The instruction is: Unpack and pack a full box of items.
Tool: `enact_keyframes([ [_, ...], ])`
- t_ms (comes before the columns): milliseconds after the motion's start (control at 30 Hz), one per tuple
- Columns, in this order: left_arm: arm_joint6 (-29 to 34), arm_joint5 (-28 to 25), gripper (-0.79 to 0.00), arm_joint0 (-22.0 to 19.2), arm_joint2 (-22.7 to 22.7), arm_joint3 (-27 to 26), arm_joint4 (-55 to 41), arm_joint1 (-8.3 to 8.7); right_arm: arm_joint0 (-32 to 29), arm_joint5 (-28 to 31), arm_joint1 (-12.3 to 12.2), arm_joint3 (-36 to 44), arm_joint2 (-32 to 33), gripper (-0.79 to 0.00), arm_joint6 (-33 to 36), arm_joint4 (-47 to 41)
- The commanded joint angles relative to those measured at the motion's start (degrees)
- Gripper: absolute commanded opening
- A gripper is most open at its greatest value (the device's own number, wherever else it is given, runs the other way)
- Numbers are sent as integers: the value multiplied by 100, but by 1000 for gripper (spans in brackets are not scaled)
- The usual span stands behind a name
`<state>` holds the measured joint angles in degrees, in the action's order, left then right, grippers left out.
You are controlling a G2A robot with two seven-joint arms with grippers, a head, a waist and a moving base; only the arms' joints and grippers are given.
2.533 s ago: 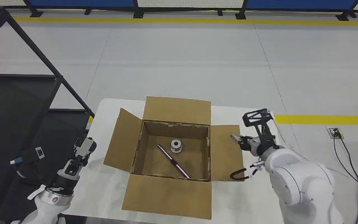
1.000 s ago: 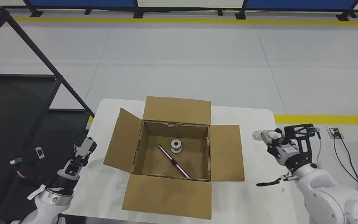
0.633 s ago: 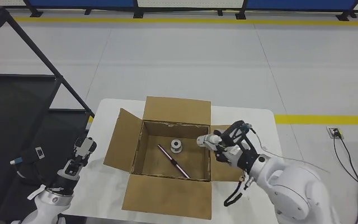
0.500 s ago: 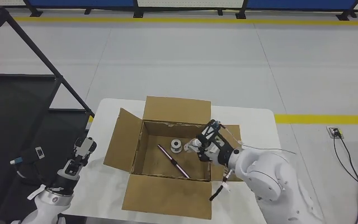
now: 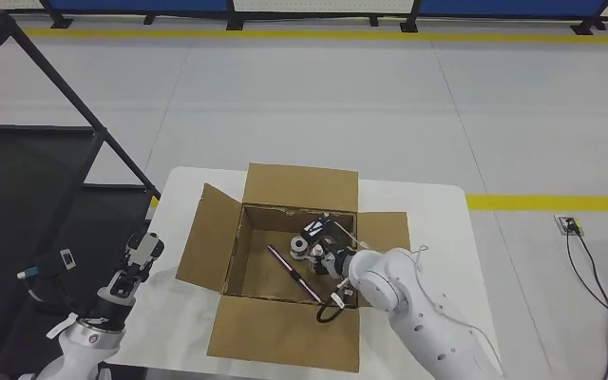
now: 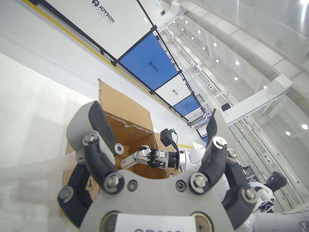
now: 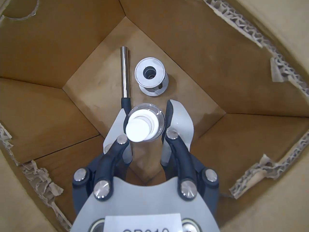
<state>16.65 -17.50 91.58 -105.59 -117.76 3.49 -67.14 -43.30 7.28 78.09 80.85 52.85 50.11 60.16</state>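
Two items lie on the floor of the open cardboard box (image 5: 302, 188): a metal rod (image 7: 125, 71) and, just beside it on the far side, a metal spool (image 7: 150, 76) standing on end. A third, a small clear bottle (image 7: 142, 126) with a white cap, is gripped on both sides by the right gripper (image 7: 147, 106), which hangs low inside the box, near the spool and above the floor. Whether the bottle is going in or coming out cannot be told. Either way the box looks far from full, so most of the task seems left to do. All four flaps are folded outward on the white table (image 5: 427, 204). The left gripper (image 6: 154, 117) holds nothing, its fingers spread wide, and it sits well apart at the table's left edge.
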Motion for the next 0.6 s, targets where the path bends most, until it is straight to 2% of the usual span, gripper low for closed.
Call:
enact_keyframes([
  [0, 0, 0, 0, 0, 0, 0, 0, 0, 9, -38, 11, -57, -24, -785, -8, 35],
  [133, 0, 0, 0, 0, 0, 0, 0, 0, 10, -55, 32, -133, -50, -785, -55, 41],
  [267, 0, 0, 0, 0, 0, 0, 0, 0, 10, -62, 45, -159, -66, -496, -58, 83],
  [367, 0, 0, 0, 0, 0, 0, 0, 0, 3, -50, 50, -149, -64, -406, -55, 104],
  [400, 0, 0, 0, 0, 0, 0, 0, 0, -1, -43, 51, -135, -61, -345, -48, 114],
  [433, 0, 0, 0, 0, 0, 0, 0, 0, -9, -26, 51, -118, -58, -240, -39, 116],
  [467, 0, 0, 0, 0, 0, 0, 0, 0, -14, -4, 50, -107, -51, -191, -23, 116],
  [567, 0, 0, 0, 0, 0, 0, 0, 0, -35, 47, 47, -61, -29, -132, 0, 124],
])
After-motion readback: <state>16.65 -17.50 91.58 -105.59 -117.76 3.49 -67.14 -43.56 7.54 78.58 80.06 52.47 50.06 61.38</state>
